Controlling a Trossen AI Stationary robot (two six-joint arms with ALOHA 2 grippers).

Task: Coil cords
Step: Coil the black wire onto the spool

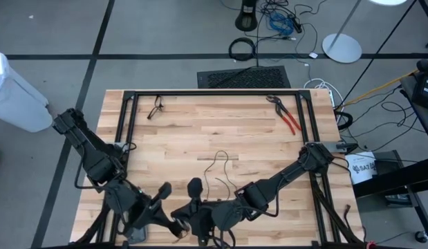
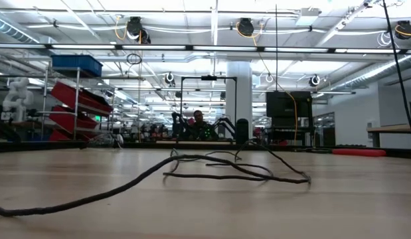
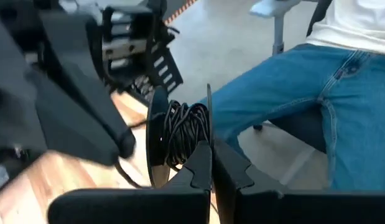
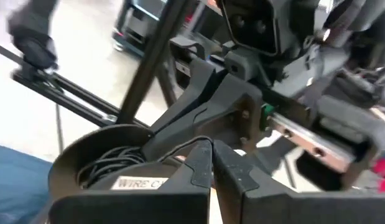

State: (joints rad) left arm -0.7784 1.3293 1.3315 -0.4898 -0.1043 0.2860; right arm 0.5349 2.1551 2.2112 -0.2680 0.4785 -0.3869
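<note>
Both arms are held high over the near edge of the table (image 1: 200, 117), and their claws meet there, close to each other. The left claw (image 3: 211, 163) has its two fingers pressed together; a black spool (image 3: 173, 140) wound with thin black cord stands right at its fingertips, and I cannot tell if the tips pinch its rim or only touch it. The right claw (image 4: 212, 158) is also closed, fingers together, and the same spool (image 4: 96, 158) sits just beside its tips, with a label on it.

From the spool the loose cord (image 1: 220, 169) runs away from the two claws toward the middle of the table, where it lies in open loops — not coiled. In the low view it (image 2: 212, 169) trails flat across the wood.

Far from both claws, near the far right corner, lie red pliers (image 1: 287, 116). A person in jeans (image 3: 304, 106) sits just behind the left claw — very near the table edge.
</note>
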